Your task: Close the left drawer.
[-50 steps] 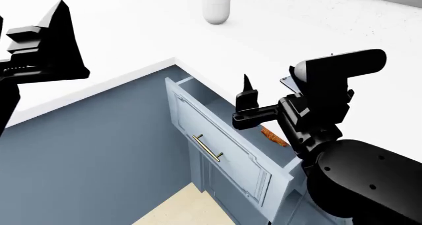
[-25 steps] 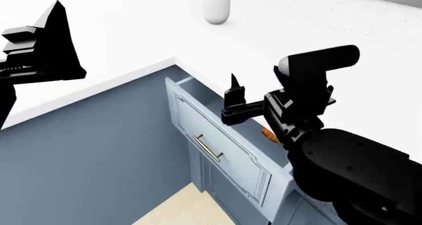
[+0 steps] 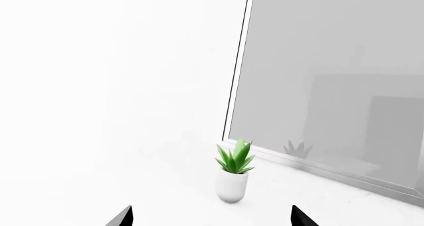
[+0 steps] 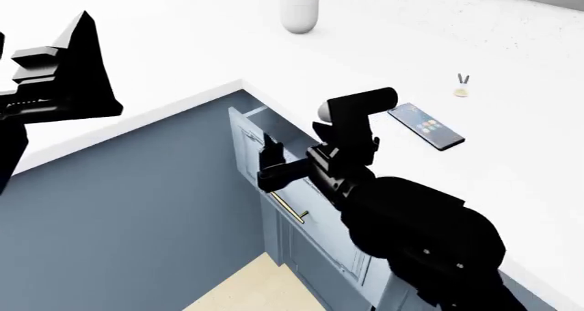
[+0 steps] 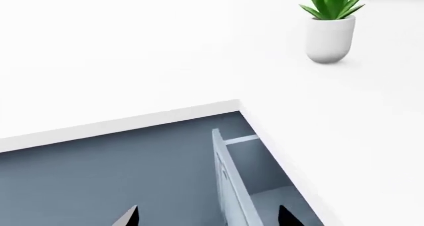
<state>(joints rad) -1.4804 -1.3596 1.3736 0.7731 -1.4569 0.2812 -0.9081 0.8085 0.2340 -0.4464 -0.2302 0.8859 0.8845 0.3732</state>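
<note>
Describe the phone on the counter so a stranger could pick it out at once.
Start at the white counter that wraps around the blue-grey cabinets. Just past the open left drawer, beside the right arm, the phone lies flat and slanted. It is the only dark slab there, its screen showing small coloured icons, unlike the white potted plant and the tiny pale item further back.
</note>
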